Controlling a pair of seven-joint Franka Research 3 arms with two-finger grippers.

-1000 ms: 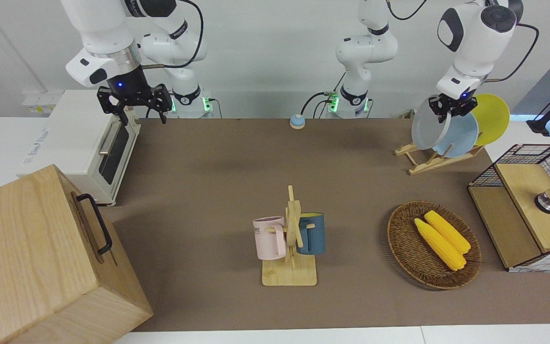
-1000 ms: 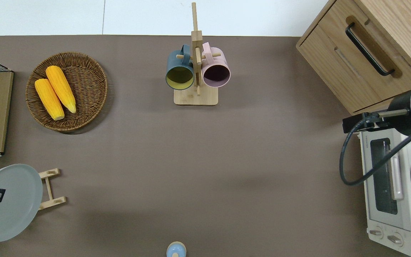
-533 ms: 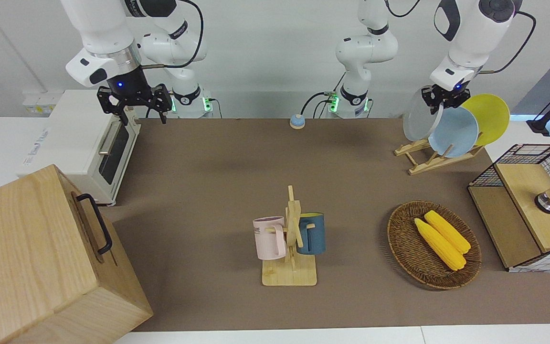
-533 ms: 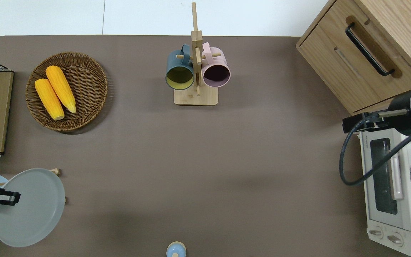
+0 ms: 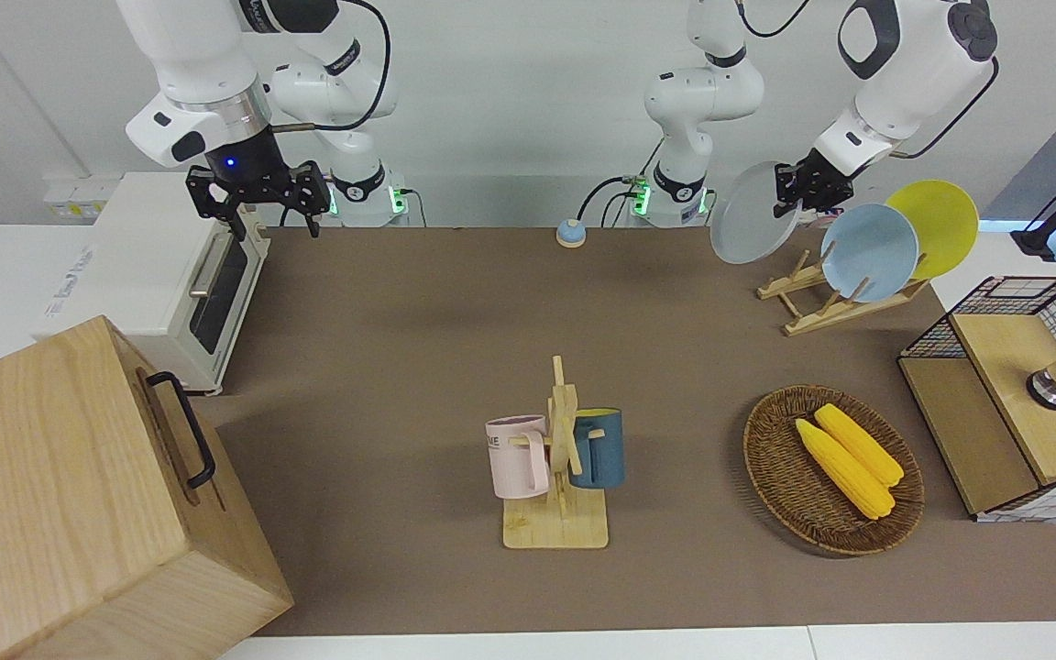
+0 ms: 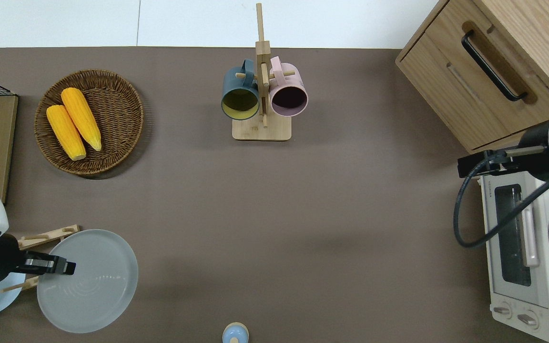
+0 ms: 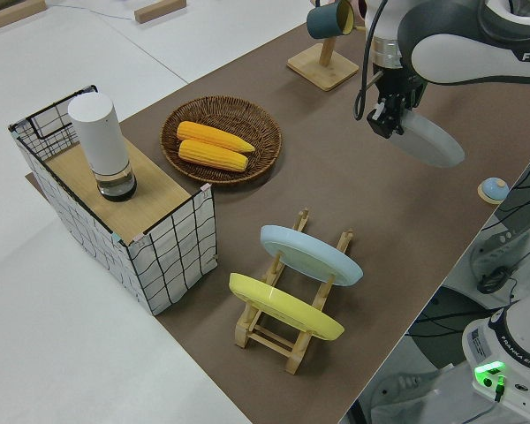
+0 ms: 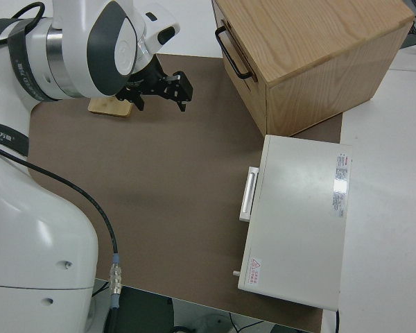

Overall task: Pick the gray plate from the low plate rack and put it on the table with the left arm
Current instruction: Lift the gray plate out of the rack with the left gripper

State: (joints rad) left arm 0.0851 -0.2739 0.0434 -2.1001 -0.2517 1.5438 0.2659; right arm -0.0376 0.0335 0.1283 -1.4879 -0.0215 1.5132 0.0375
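Overhead view shows the left arm's black two-finger gripper (image 6: 60,265) clamped on the rim of the round pale blue-gray plate (image 6: 88,281), held tilted over bare brown table (image 6: 274,214) beside the low wooden-slat plate rack (image 6: 48,234), so lowering needs levelling.

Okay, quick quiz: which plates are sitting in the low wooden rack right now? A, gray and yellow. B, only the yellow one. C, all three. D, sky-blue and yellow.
D: the sky-blue plate and yellow plate rest in the low plate rack, while the left pincer holds the gray plate in the air.
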